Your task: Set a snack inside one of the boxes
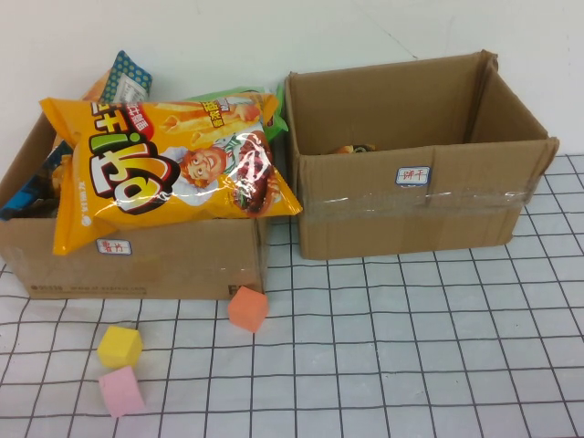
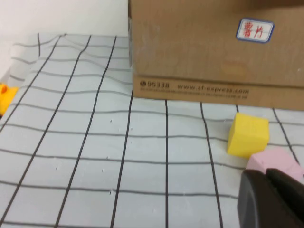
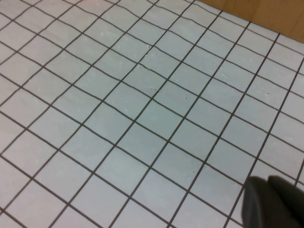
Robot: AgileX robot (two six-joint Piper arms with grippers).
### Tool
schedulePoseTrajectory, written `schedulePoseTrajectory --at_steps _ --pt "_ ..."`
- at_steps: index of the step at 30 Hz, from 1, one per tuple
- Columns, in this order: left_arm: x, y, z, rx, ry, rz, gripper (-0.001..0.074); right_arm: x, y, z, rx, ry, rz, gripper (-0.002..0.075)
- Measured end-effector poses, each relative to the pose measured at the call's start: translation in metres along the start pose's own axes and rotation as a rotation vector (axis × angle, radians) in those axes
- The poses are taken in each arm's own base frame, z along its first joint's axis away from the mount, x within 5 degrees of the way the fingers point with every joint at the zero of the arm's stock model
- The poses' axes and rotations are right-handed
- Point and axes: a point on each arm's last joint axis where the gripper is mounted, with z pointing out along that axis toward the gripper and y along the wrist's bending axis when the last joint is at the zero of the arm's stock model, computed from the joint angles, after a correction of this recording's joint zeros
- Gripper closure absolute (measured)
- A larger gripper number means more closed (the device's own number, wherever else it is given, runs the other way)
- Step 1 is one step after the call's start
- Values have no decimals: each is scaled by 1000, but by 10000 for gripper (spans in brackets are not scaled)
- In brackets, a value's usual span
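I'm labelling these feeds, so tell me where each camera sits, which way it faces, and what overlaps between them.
High: raised on the robot's side, angled down at left box, right box, big orange snack bag; no arms show.
Left wrist: low over the table, facing the left box's front; left gripper at the picture's edge.
Right wrist: looking down at the grid cloth; right gripper at the picture's edge.
Shared: high and left wrist both show yellow cube and pink cube.

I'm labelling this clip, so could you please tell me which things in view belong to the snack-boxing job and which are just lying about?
Belonging to the job:
- left brown cardboard box, piled with snacks
- large orange snack bag on top of that pile
- right brown cardboard box, nearly empty
- left gripper near the foam cubes
- right gripper over bare cloth

Lying about:
- orange foam cube
- yellow foam cube
- pink foam cube
- white gridded tablecloth
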Motion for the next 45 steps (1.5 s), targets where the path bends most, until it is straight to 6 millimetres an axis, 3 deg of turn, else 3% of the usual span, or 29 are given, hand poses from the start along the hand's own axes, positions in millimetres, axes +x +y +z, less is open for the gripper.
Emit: schedulePoseTrajectory --at_steps 36,45 --pt "2 -1 -1 14 38 16 736 1 -4 2 43 -14 -40 724" --pt "2 -1 -1 14 38 16 736 32 -15 16 280 -266 135 724"
